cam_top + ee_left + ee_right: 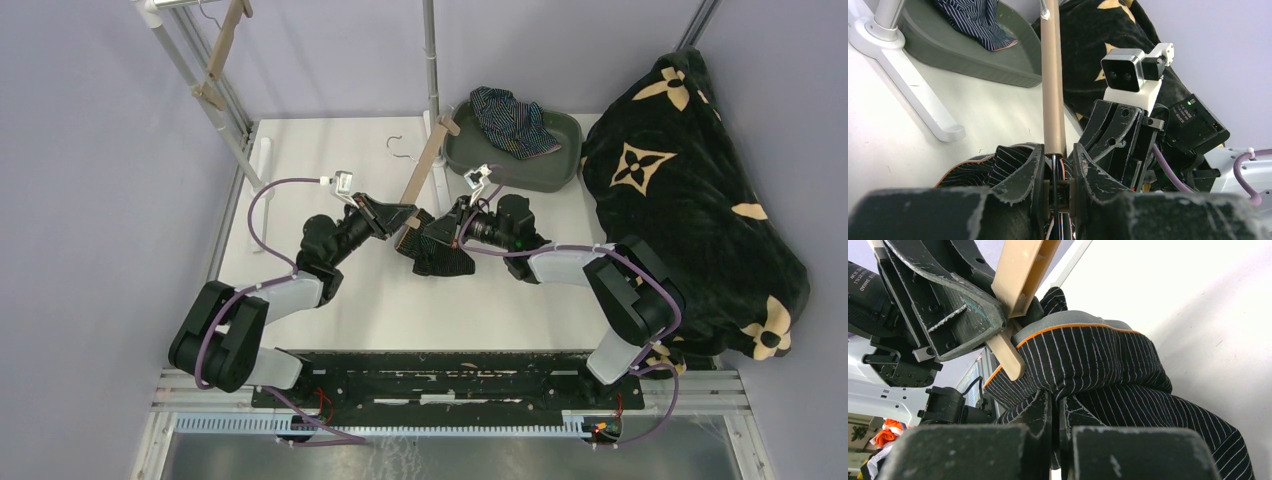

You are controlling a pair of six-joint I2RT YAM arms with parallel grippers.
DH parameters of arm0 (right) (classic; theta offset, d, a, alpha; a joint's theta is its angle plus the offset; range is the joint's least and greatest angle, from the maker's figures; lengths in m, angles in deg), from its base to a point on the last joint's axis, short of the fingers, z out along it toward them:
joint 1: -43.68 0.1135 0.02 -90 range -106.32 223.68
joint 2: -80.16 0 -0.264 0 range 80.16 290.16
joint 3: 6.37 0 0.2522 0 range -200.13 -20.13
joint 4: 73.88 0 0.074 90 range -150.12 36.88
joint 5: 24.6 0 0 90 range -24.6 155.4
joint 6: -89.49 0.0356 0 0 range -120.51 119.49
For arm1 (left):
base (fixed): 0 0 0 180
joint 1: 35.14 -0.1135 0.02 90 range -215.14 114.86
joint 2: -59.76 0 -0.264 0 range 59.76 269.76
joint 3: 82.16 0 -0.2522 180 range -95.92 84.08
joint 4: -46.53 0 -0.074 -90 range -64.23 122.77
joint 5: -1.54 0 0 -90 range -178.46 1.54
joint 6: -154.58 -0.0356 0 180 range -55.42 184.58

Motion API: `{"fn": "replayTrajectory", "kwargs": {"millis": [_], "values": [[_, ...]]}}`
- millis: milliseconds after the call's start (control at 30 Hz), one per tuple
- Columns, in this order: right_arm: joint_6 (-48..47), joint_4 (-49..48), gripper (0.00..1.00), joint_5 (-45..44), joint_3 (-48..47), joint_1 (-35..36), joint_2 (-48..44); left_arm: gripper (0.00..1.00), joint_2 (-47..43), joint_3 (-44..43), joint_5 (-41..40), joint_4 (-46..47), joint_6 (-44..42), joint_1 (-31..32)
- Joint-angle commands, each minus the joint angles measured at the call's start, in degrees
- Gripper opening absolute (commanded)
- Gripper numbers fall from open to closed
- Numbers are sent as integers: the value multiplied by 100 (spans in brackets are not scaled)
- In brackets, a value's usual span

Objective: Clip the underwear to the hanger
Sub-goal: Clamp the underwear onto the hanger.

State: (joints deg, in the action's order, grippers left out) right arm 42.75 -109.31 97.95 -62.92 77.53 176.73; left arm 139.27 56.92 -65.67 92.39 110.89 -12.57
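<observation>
**Waistband at the clip, grip thin on both sides**

My right gripper [1055, 401] is clenched on a fold of the pinstriped underwear [1108, 357], and I am holding its orange-edged waistband up against the clip end of the hanger [1023, 265]. My left gripper [1055, 156] is clamped across that same clip end, with the hanger's bar running away from me toward the rack pole [431, 60]. I cannot tell whether the waistband sits inside the clip's mouth or just beside it.

That is my main worry. If my left fingers ease off before the cloth is in, the clip will probably snap onto nothing. My right pinch holds only a small fold, so a tug could pull it free and drop the garment onto the table [330, 150]. My two sets of fingers are nearly touching, so any sideways correction risks a knock.

The navy underwear [512, 122] lies in the grey tray [562, 172], beyond the hanger's far end. The blanket [690, 200] crowds my right arm's side.
</observation>
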Motion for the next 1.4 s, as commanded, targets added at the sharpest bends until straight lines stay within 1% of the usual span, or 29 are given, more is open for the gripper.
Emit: {"fn": "replayTrajectory", "kwargs": {"millis": [0, 800, 1367], "values": [[49, -415, 1, 156, -297, -19, -210, 3, -148, -224, 91, 263, -269, -18], [269, -560, 1, 302, -608, -17, 26, 3, -8, -303, 225, 285, -227, -11], [274, -524, 1, 387, -668, -9, 60, 4, 38, -432, 304, 36, -355, -1]]}}
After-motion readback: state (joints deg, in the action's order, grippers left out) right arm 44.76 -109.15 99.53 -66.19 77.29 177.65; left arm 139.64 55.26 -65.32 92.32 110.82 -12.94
